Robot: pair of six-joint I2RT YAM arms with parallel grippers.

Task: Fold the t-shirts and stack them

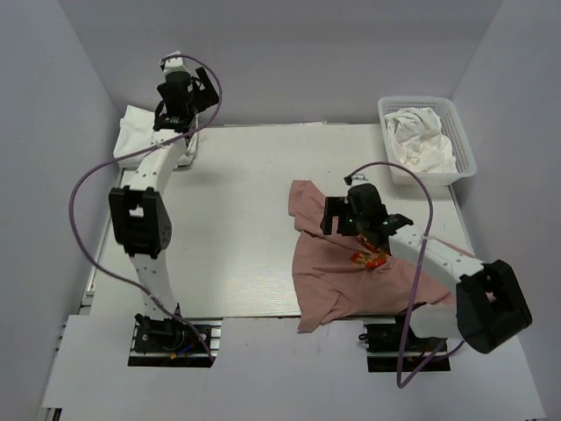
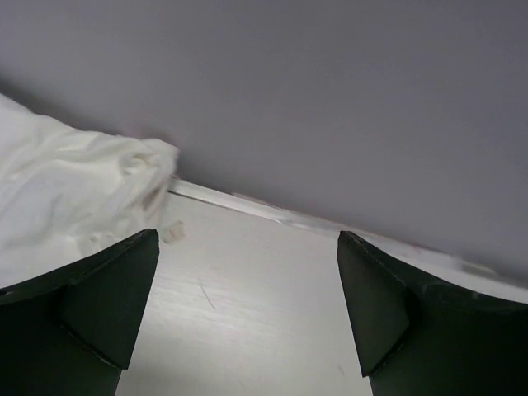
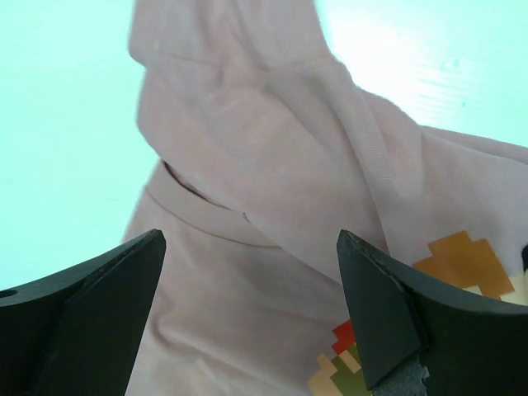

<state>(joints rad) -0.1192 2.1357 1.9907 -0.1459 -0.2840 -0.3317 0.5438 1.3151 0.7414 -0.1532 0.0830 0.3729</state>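
Note:
A dusty-pink t-shirt (image 1: 351,281) lies crumpled at the right of the table, its pixel print (image 1: 368,260) partly showing. My right gripper (image 1: 337,219) is open and empty just above its upper part; the right wrist view shows the pink cloth (image 3: 256,206) and print (image 3: 462,260) between the spread fingers. A folded white t-shirt (image 1: 138,132) lies at the far left corner. My left gripper (image 1: 199,96) is open and empty beside it; the white cloth (image 2: 66,198) shows at the left in the left wrist view. More white shirts (image 1: 421,140) fill a basket.
A white plastic basket (image 1: 466,145) stands at the far right corner. Grey walls enclose the table on three sides. The pink shirt's lower hem hangs over the table's near edge (image 1: 263,317).

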